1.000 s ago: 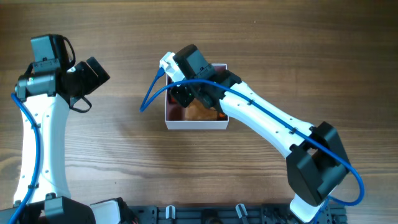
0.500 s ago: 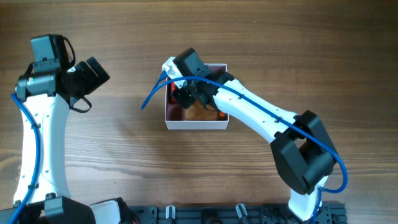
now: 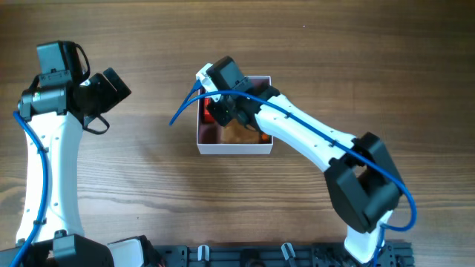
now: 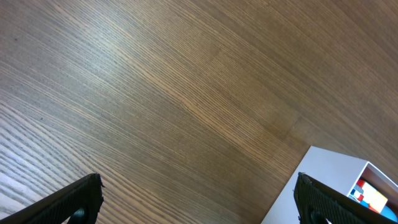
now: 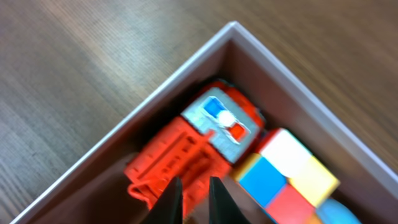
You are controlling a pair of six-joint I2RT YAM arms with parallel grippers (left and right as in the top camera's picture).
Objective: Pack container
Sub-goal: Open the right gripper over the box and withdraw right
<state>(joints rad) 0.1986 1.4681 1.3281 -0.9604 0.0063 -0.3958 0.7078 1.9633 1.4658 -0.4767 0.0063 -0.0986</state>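
Note:
The container (image 3: 234,149) is a square white box at the table's middle; it also shows in the right wrist view (image 5: 186,65) and the left wrist view (image 4: 323,180). In its corner lie a red toy fire truck (image 5: 205,134) and a colourful cube (image 5: 283,171). My right gripper (image 5: 194,199) hangs just above the truck with its fingers close together and nothing between them; overhead it covers the box's far left corner (image 3: 220,113). My left gripper (image 4: 199,199) is open and empty over bare wood, left of the box (image 3: 119,85).
A brown-orange object (image 3: 237,132) lies at the box's near wall, partly under my right arm. A blue cable (image 3: 182,107) loops out left of the box. Bare wooden table (image 3: 148,170) surrounds the box.
My right gripper has moved down and slightly right, and the arm's elbow has swung in. The left arm has not moved.

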